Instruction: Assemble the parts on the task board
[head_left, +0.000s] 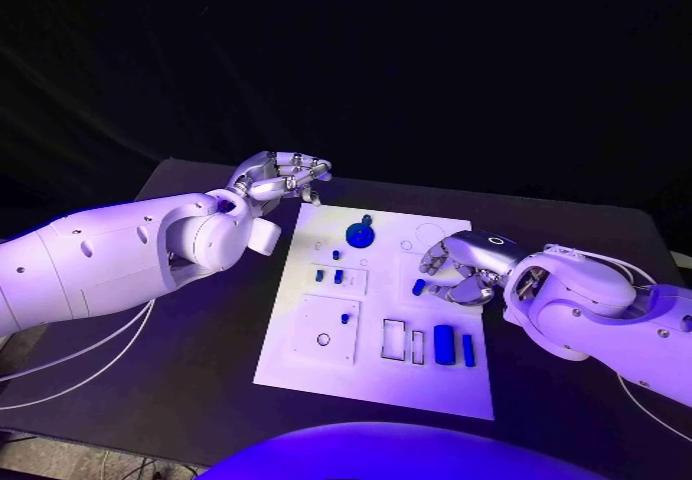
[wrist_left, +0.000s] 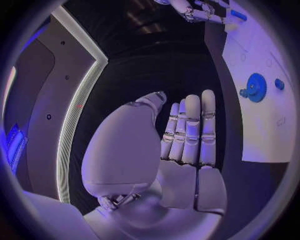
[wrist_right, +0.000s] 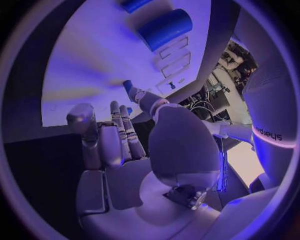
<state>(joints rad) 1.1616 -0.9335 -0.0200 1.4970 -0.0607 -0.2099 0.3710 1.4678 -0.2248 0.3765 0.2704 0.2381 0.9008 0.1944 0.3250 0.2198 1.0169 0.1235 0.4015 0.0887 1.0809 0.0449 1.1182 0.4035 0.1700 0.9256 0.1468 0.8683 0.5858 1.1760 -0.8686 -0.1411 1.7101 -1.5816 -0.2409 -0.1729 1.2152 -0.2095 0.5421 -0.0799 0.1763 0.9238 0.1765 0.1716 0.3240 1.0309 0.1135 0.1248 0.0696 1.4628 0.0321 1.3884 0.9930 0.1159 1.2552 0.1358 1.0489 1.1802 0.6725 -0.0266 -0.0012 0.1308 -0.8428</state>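
Near edge: white rectangular task board (head_left: 378, 385) ends short of black tabletop (head_left: 188, 380) rim.
Right hand (head_left: 459, 268): part open, hovering beside small blue part (head_left: 418, 287) at board's right edge.
Left hand (head_left: 277, 178): beyond far-left corner, fingers curled, grasping nothing.

The task board (head_left: 378, 372) lies at the centre of the table (head_left: 188, 380). The gear (head_left: 359, 237) sits on its far part; two pegs (head_left: 444, 343) lie side by side on its near right part.

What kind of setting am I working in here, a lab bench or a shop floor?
Likely a lab test bench: a black table under dark surroundings, a white task board carrying small blue parts such as a gear, and tangled cables in the background.
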